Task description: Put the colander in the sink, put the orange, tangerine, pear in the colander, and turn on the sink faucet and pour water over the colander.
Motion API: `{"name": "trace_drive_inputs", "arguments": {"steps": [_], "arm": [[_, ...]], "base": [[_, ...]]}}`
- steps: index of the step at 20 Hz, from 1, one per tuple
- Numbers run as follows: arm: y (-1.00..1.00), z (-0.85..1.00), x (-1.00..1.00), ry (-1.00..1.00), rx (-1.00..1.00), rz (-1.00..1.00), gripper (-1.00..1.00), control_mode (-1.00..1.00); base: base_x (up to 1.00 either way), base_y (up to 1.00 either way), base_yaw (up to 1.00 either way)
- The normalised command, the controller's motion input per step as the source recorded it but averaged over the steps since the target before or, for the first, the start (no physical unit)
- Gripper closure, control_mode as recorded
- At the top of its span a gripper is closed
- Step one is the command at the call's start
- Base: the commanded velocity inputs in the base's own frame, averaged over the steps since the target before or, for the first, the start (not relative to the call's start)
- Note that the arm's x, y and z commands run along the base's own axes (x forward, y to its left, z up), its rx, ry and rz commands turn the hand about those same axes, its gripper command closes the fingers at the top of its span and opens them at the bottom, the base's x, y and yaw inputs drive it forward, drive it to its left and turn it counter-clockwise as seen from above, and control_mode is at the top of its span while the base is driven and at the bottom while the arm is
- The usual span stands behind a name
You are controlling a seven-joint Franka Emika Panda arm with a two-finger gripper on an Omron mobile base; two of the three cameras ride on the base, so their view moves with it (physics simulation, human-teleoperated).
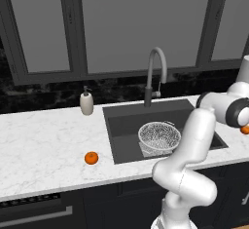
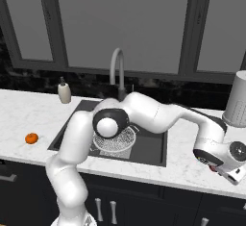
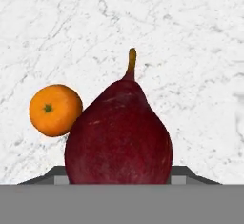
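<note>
One dark red-maroon pear (image 3: pixel 119 132) sits clamped in my pincer (image 3: pixel 119 178) over the white marble counter (image 3: pixel 181 37), right of the sink; a shallow grip could drop it beside the small orange fruit (image 3: pixel 55 110).

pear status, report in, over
Fingers closed on the pear over the marble counter. Colander sits in the sink, no fruit in it. One orange fruit lies beside the pear.

The colander (image 1: pixel 159 136) is sitting inside the sink (image 1: pixel 127 125), below the faucet (image 1: pixel 155 74). An orange fruit (image 1: pixel 91 158) is lying on the marble surface (image 1: pixel 44 145) left of the sink, and a soap bottle (image 1: pixel 86 102) is standing behind it.
</note>
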Motion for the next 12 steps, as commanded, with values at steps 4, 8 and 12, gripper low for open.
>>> {"name": "trace_drive_inputs", "arguments": {"steps": [4, 8, 12], "arm": [[0.47, 0.87, -0.74, -0.23, -0.06, 0.27, 1.00, -1.00], [0.51, 1.00, -0.54, -0.25, -0.18, 0.24, 1.00, -1.00], [0.92, 0.88, -0.16, -0.34, -0.24, 0.20, 1.00, -1.00]], "base": [[0.00, 0.00, 0.00], [0.00, 0.00, 0.00], [0.00, 0.00, 0.00]]}}
